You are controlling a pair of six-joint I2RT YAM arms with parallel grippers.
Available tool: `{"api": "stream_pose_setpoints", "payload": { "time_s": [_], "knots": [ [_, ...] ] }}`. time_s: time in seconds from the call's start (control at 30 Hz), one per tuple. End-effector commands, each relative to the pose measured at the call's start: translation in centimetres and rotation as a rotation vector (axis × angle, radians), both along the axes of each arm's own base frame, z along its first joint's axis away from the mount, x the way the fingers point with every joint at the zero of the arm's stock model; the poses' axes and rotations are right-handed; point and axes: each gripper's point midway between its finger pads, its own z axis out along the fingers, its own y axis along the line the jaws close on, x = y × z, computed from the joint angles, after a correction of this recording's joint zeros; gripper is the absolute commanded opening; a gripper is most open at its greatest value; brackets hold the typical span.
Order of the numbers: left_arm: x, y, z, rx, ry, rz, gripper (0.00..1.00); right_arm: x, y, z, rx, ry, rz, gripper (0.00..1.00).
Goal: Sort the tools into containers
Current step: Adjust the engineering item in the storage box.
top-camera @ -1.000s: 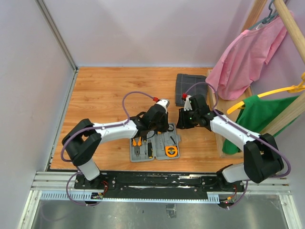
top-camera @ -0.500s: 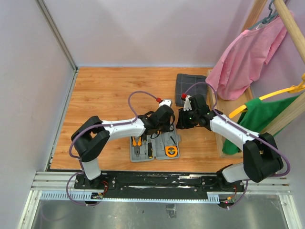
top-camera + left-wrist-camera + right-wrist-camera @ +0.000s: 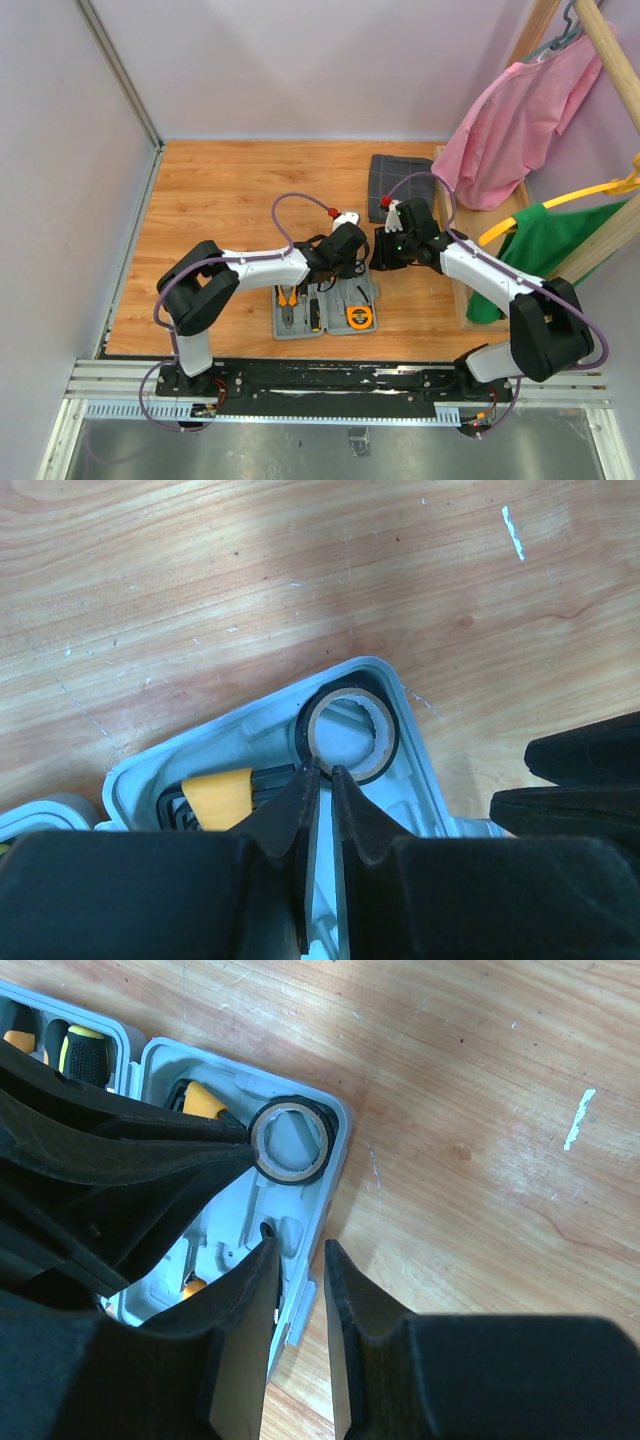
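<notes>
Wooden table point(image 3: 220, 210), both arms reaching in to meet over its middle.

Grey tool case point(image 3: 370, 295) lies open and flat near the front edge, between the two arm bases. Inside, seen from above: pliers point(image 3: 289, 316) in the left half, round orange tape measure point(image 3: 360, 318) in the right half. Black-and-yellow screwdriver handles point(image 3: 85, 1050) sit in the left half's slots.

Black roll of tape point(image 3: 390, 740) lies flat in the far right corner pocket of the case, pale core showing. A yellow-handled piece point(image 3: 218, 795) lies in the pocket just beside it; cannot make out what it is.

Left gripper point(image 3: 322, 770): jaws drawn nearly together, tips side by side at the near edge of the roll, neither inside the ring.

Right gripper point(image 3: 298, 1248): jaws a little apart, nothing between them. It hangs over the right rim of the case, just beside the roll but not touching it.

Dark checked cloth point(image 3: 392, 185) lies folded farther back on the table, well apart from the case. Pink garment point(image 3: 500, 130) and green garment point(image 3: 540, 245) hang at the right.
</notes>
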Motion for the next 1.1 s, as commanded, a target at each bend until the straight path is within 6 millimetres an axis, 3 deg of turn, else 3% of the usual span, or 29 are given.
{"api": "stream_pose_setpoints", "payload": {
  "time_s": [0.0, 0.5, 1.07],
  "knots": [
    [0.8, -0.7, 0.7, -0.012, -0.028, 0.013, 0.14, 1.0, -0.4, 0.5, 0.004, -0.021, -0.025, 0.26],
    [0.8, -0.5, -0.2, 0.012, -0.017, 0.025, 0.14, 1.8, 1.1, 0.0, 0.039, 0.006, 0.023, 0.26],
    [0.5, -0.4, -0.9, 0.023, -0.003, 0.015, 0.14, 3.9, 1.9, -2.4, 0.002, 0.059, 0.016, 0.12]
  ]
}}
